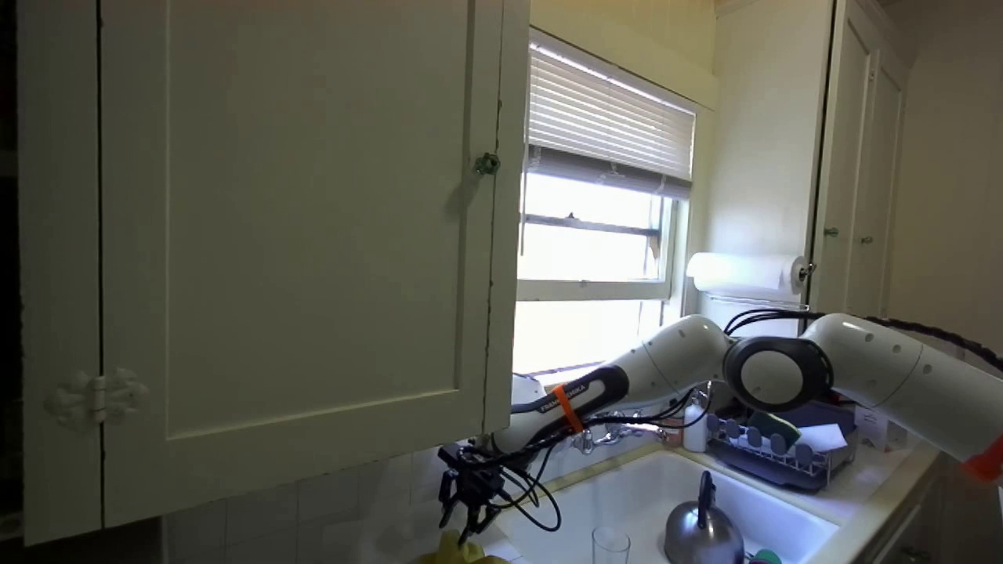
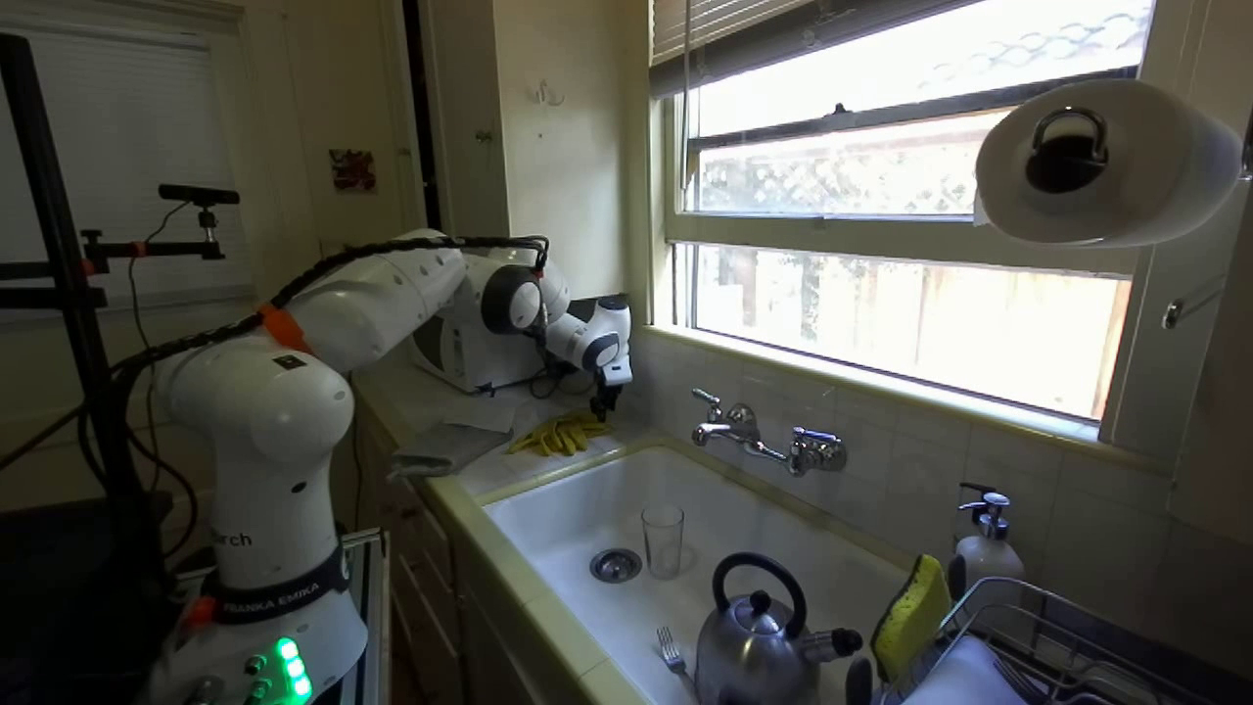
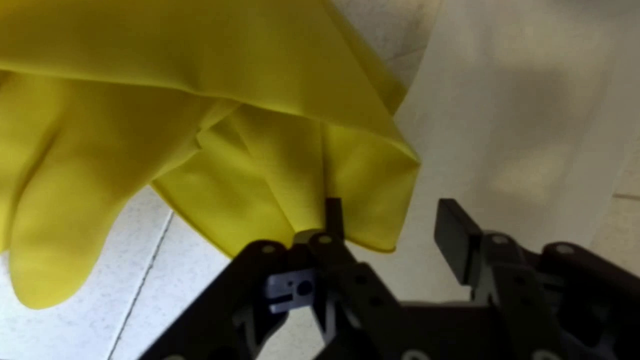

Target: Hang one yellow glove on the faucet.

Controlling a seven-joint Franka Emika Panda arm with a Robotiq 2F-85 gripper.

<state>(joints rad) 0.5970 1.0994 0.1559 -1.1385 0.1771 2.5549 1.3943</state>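
Low in the wrist view, saw the gripper (image 3: 393,222) spread apart, with yellow glove (image 3: 210,80) mostly to its upper left.

The wrist view's top edge crops the yellow glove (image 3: 215,60)

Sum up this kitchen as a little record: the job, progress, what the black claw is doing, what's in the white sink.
Job: hang one limp yellow rubber glove on the shiny silver metal faucet
Progress: not hung; the glove lies crumpled on the pale tiled counter
Black two-fingered claw: pointing down, open, at the glove's edge; contact unclear
White sink: holds a clear drinking glass, black-handled silver kettle, metal fork
Unclear: how many gloves lie there
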